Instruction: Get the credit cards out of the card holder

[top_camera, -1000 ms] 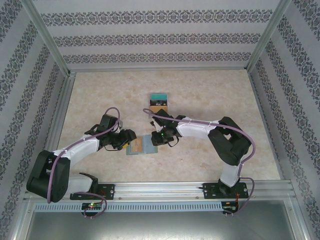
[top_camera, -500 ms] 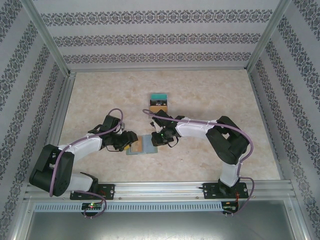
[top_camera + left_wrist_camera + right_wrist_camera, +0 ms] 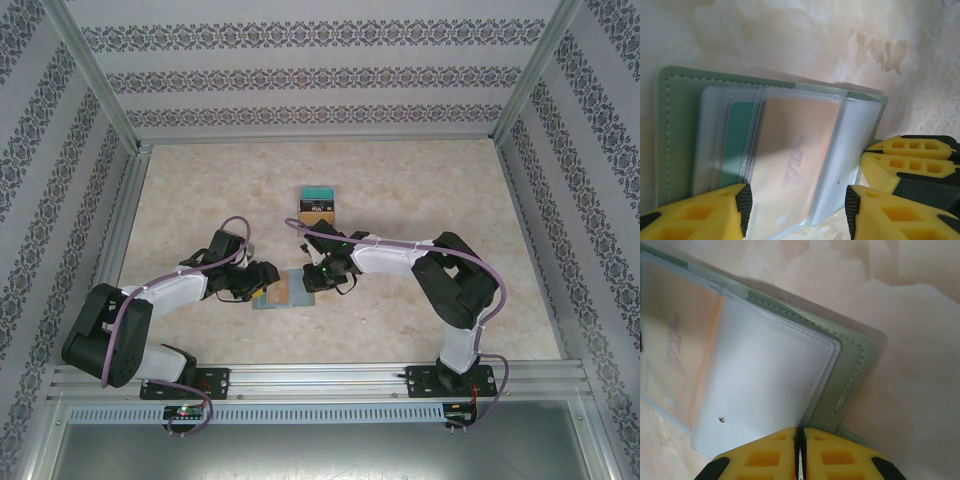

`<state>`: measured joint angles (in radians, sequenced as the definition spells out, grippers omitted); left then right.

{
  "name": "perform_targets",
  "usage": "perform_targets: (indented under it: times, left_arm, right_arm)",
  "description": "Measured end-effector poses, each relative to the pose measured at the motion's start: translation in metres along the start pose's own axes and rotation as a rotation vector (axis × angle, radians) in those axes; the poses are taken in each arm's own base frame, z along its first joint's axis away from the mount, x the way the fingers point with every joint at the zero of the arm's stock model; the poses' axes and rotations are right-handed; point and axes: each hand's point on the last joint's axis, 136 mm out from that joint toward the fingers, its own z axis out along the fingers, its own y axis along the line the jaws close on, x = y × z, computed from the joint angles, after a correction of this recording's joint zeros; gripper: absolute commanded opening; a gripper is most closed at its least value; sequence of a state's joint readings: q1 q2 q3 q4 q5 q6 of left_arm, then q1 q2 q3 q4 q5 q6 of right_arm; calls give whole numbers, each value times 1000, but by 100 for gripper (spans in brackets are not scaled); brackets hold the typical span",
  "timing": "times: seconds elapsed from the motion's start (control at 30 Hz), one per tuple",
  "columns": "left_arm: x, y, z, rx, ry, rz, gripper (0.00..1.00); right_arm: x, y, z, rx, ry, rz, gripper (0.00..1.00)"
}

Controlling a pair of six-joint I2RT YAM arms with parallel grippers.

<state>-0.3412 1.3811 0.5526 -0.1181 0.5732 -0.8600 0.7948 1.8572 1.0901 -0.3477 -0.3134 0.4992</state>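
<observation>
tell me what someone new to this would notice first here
The open grey-green card holder lies on the table, an orange-brown card showing through its clear pocket. The left gripper hovers over it with yellow fingers spread, while the right gripper sits closed at its right edge. Beyond it, a clear stand holds teal, black and orange-brown cards.

From my seat I have the card holder (image 3: 302, 293) lying open on the table (image 3: 430, 180). One card (image 3: 795, 160) sits in its middle pocket, another card (image 3: 736, 137) in a pocket at that one's 9 o'clock, and a bare sleeve (image 3: 847, 145) at its 3. The overlapping cards (image 3: 317, 205) lie well apart, towards the holder's 1 o'clock.
</observation>
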Motion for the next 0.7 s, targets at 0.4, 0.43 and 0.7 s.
perform_targets:
  times: [0.4, 0.43, 0.7]
  left_arm:
    - [-8, -4, -23, -20, -96, 21, 53]
    - [-8, -4, -25, -24, -106, 22, 52]
    - [-7, 11, -32, -63, -145, -6, 50]
  right_arm:
    - [-3, 1, -5, 10, -15, -5, 15]
    - [-5, 3, -6, 8, -21, -7, 15]
    - [-23, 50, -17, -68, -67, -85, 14]
